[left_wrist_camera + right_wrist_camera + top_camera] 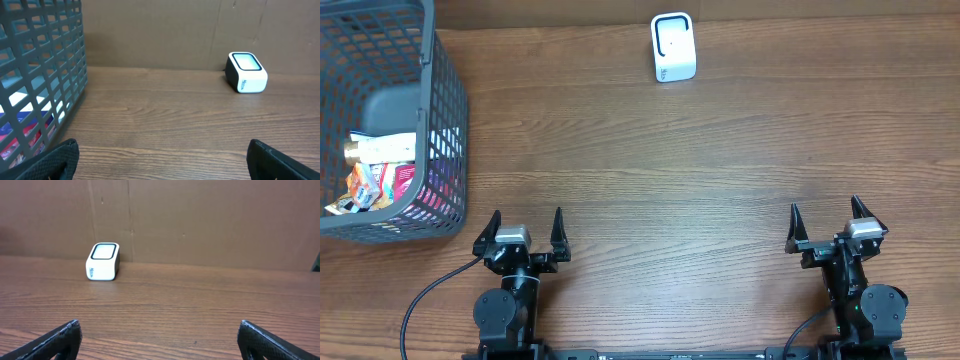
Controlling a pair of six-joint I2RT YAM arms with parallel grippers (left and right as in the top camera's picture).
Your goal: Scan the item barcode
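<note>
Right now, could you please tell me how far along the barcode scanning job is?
Nothing done yet: the packets lie in the basket, the scanner stands alone. In hand: nothing; the left fingers and right fingers are open and empty. Remaining: pick a packet, show its barcode to the scanner.

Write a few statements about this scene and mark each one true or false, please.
1. The white barcode scanner stands near the far edge of the table. True.
2. The grey mesh basket holds snack packets. True.
3. The left gripper grips a packet. False: it is open and empty.
4. The right gripper is open. True.
5. The basket stands on the right gripper's side. False: it is on the left gripper's side.
</note>
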